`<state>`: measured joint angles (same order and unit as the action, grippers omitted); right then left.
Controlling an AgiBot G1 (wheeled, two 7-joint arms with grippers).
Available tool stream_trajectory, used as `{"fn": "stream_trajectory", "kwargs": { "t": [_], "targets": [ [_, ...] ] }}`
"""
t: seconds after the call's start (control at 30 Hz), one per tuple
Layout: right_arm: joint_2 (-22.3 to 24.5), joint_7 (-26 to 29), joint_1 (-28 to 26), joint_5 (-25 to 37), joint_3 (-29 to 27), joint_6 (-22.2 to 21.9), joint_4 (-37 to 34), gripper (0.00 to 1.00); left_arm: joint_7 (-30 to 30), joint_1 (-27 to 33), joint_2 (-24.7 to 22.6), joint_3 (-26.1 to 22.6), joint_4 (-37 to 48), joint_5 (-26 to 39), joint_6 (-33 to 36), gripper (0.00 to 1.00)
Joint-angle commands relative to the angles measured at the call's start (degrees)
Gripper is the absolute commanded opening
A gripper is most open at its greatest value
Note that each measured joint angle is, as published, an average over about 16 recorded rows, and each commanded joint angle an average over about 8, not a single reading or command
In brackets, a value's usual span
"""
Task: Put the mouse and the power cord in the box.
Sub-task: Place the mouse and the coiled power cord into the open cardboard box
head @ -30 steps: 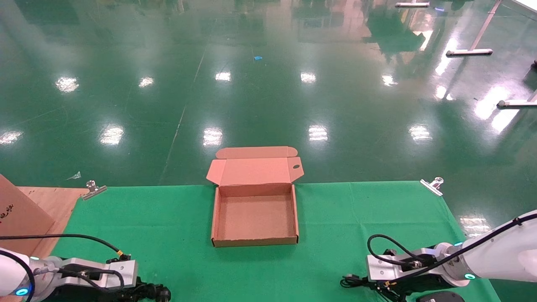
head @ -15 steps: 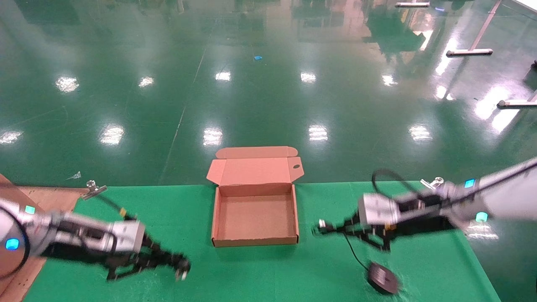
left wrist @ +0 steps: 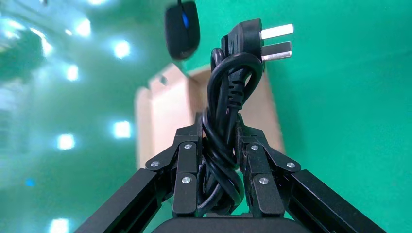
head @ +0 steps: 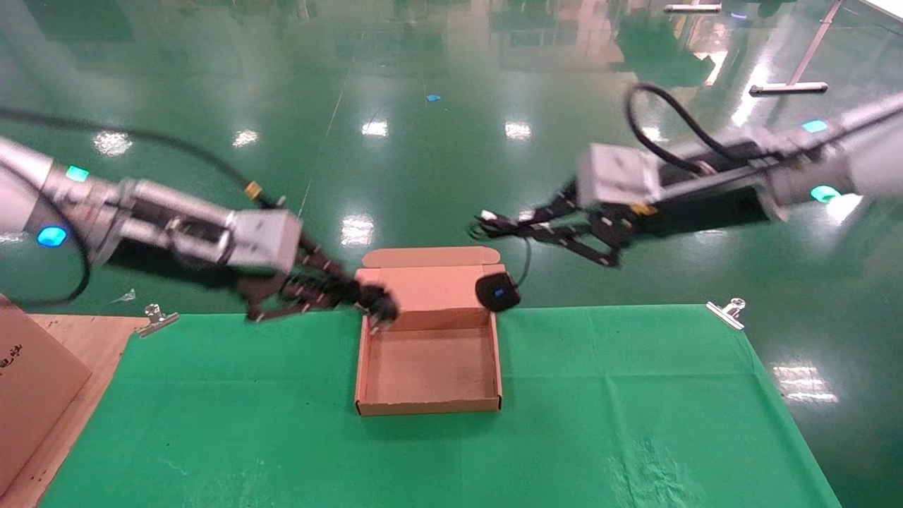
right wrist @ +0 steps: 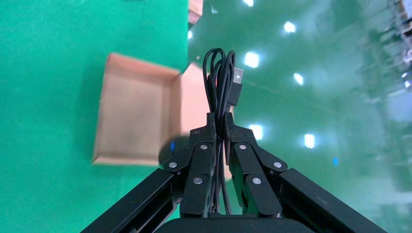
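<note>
The box (head: 428, 406) lies open on the green cloth, its flap lid (head: 423, 286) standing back. My left gripper (head: 356, 295) hovers over the box's back left corner, shut on the bundled power cord (left wrist: 224, 104), whose pronged plug (left wrist: 255, 39) sticks out past the fingertips. My right gripper (head: 502, 224) is raised behind the box's back right corner, shut on the coiled thin cable (right wrist: 220, 80) with its USB plug (right wrist: 237, 83). The black mouse (head: 497, 293) dangles from that cable in front of the lid's right edge, above the back right corner.
A larger brown carton (head: 32, 381) stands on a wooden board at the left table edge. Metal clips (head: 156, 317) (head: 728, 311) pin the cloth (head: 607, 402) at the back corners. Glossy green floor lies beyond.
Both arms have lifted from the near edge of the table and swung up and inward toward the box. The mouse has left the cloth and now hangs in the air.
</note>
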<state>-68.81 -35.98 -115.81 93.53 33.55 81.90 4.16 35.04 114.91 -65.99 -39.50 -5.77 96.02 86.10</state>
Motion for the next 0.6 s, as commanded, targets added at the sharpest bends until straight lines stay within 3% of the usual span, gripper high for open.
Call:
{"fn": "stream_trajectory", "kwargs": {
  "t": [0.03,0.3,0.6],
  "targets": [
    [-1.26,0.25,-1.54,-0.18,-0.14,-0.61,0.21,0.00,-0.34,1.84,-1.29,0.15,-0.22,-0.20,-0.10,0.00],
    [-2.90,-0.27,-3.03,-0.43,-0.33,-1.35,-1.41,0.00,4.93,-0.29,-5.30,0.92,0.48,-1.29,-5.31,0.00],
    [-0.70,-1.65,-3.46,-1.05,-0.74,1.83,-2.94,0.00,19.92,-13.32,-10.97,4.79,-1.62,-6.49,-30.09,0.00]
  ]
}}
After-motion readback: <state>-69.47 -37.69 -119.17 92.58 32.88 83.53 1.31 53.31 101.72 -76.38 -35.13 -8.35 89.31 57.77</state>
